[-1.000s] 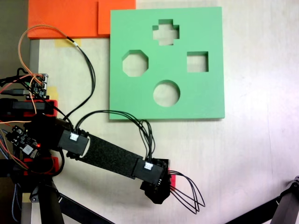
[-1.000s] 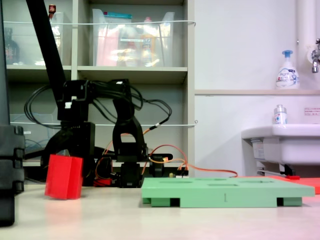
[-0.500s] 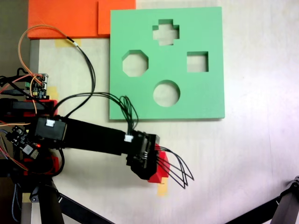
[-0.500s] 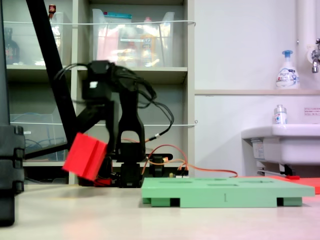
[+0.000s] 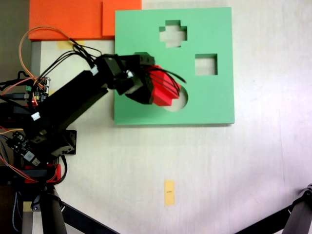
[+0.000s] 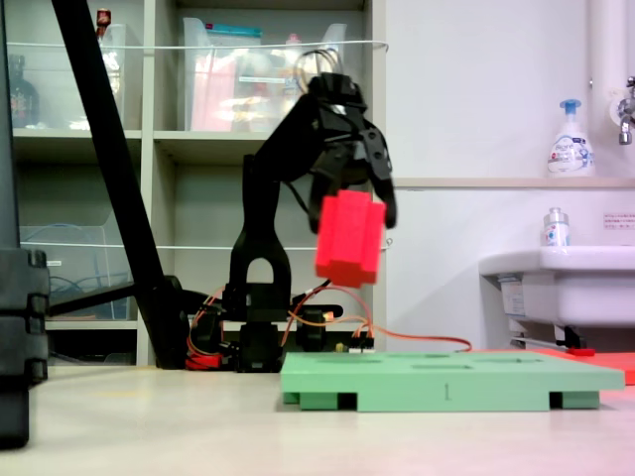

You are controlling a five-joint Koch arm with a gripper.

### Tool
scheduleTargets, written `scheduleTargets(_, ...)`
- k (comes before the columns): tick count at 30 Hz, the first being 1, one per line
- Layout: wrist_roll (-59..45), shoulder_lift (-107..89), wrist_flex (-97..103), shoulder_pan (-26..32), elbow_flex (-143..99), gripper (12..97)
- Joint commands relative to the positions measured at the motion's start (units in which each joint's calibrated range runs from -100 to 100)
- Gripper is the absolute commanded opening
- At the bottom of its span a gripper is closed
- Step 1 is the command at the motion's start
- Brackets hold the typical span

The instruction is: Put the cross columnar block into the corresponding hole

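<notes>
Red foam cross columnar block (image 6: 349,238), clamped in black claw (image 6: 359,213), carried high above green foam board (image 5: 214,105). Next: travel toward 1 o'clock, over plus-shaped cutout (image 5: 172,33), align, descend.

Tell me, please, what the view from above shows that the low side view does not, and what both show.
From above: the plus-shaped cutout, the square cutout and a yellow tape mark on the table. From the side: the red block hangs high above the green board, and a soap bottle stands over a sink. Both: the pincer shut on the red block, and the board.
</notes>
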Motion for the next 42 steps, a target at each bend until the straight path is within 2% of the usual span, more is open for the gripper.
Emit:
scheduleTargets(1,2.78,-0.28,5.26,2.88,3.81,40.8)
scheduleTargets(14,7.08,17.73,29.62,8.79,5.4,40.9)
scheduleTargets(25,6.98,32.54,36.46,10.55,10.49,40.9)
scheduleTargets(42,7.08,38.12,36.46,10.79,10.78,42.4)
